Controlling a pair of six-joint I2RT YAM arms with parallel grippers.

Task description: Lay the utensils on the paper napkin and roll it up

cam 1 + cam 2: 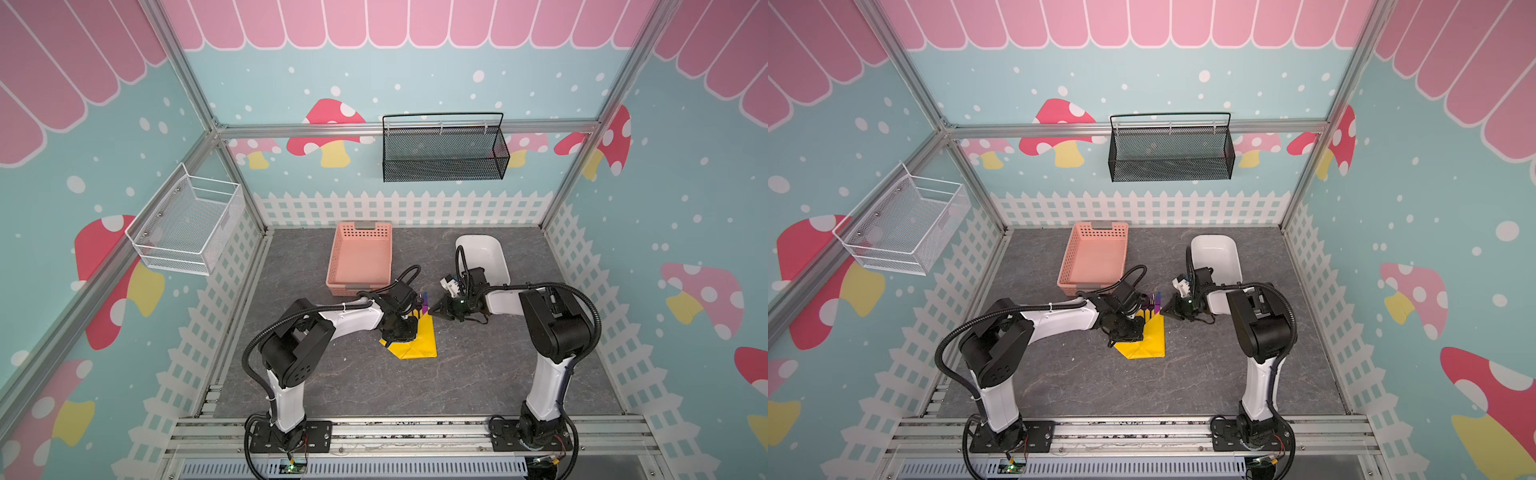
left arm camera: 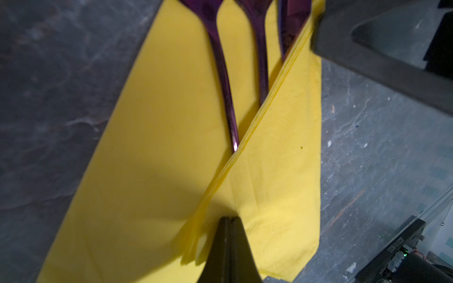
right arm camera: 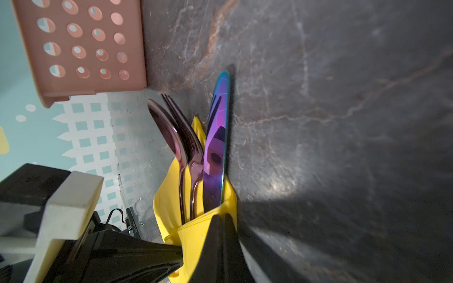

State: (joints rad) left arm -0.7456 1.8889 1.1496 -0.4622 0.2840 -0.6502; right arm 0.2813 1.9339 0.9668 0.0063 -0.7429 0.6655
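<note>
I see the napkin lying on the table between the two arms, just in front of the basket. One side of it is folded over into a slanting flap.

The spoon, fork and knife lie side by side on the yellow paper. Their handle ends are tucked under the flap, and their heads stick out past the napkin's far edge toward the basket. The knife is the one nearest my right arm and the spoon is nearest my left.

My left gripper points down at the near end of the fold. Its jaws are pressed together and the tips rest on the flap's edge. I cannot tell whether any paper is caught between them.

My right gripper also has its jaws together. Its tips are at the flap's far corner, touching the paper just beside the knife, and again I cannot make out whether they pinch a layer.

A white tub sits behind the right arm, well apart from the napkin.
</note>
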